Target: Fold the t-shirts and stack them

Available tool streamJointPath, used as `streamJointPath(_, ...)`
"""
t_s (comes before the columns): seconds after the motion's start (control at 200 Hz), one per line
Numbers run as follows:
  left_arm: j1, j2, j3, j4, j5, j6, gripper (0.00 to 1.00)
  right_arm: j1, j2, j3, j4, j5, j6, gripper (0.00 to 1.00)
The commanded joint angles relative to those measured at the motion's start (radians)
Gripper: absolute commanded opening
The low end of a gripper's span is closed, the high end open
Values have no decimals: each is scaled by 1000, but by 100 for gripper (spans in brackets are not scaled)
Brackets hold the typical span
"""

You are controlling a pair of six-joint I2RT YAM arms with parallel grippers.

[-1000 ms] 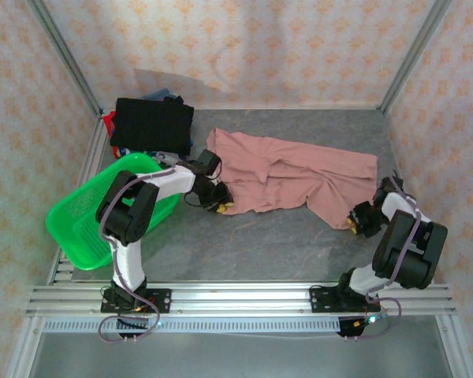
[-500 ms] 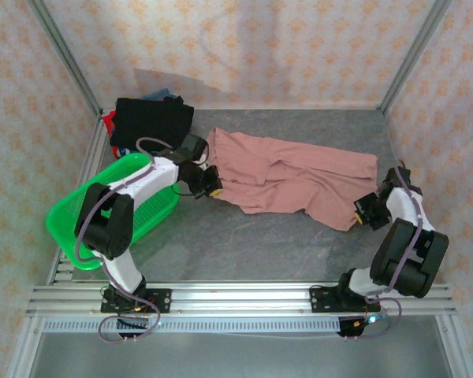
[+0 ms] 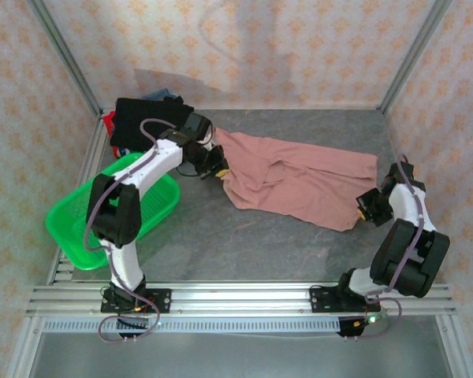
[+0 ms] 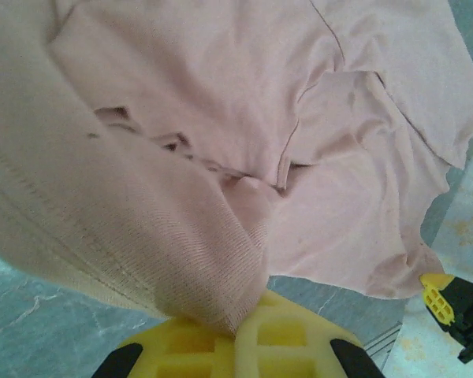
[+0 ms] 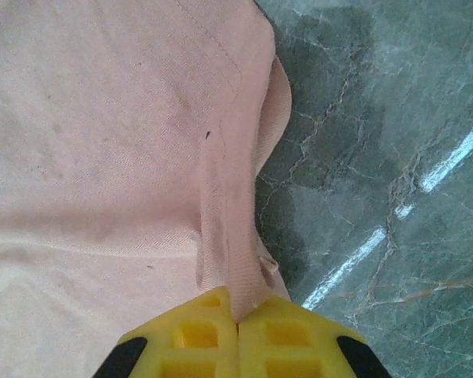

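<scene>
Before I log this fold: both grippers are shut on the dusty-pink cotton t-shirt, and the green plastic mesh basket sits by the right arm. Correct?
No: the top external view shows the green plastic mesh basket by the left arm; the rest holds.
</scene>
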Motion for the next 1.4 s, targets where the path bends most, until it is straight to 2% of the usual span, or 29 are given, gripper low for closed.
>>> streamJointPath(0.0,-6,74,110,-60,37,42,0,-6,16,30,-24,37,-23,0)
streamJointPath(0.225,-9,225,262,-49,59,34,0,-6,31,24,-16,40,-36,0)
streamJointPath(0.465,-9,409,500,-51,61,35,5,-6,58,25,1,25,-37,0)
streamJointPath(0.515,-8,440,539,-39,69,35,12,-6,63,26,1,26,-38,0)
streamJointPath(0.565,-8,463,573,-45,70,34,28,-6,69,26,2,22,-41,0)
streamJointPath(0.655,-4,443,576,-37,70,34,48,-6,79,27,4,16,-45,0)
streamJointPath(0.721,6,385,537,-20,52,31,56,-6,84,28,5,14,-44,0)
streamJointPath(0.836,48,261,413,-3,8,17,61,-5,89,29,8,8,-46,0)
streamJointPath(1.026,87,115,149,66,-24,3,58,-6,96,42,2,1,-53,0)
streamJointPath(1.131,101,111,46,187,3,-49,50,-6,101,45,3,-5,-53,0)
streamJointPath(1.291,104,180,93,265,19,-33,43,-6,103,41,3,-11,-53,0)
streamJointPath(1.396,104,237,150,259,27,0,38,-6,103,38,3,-11,-56,0)
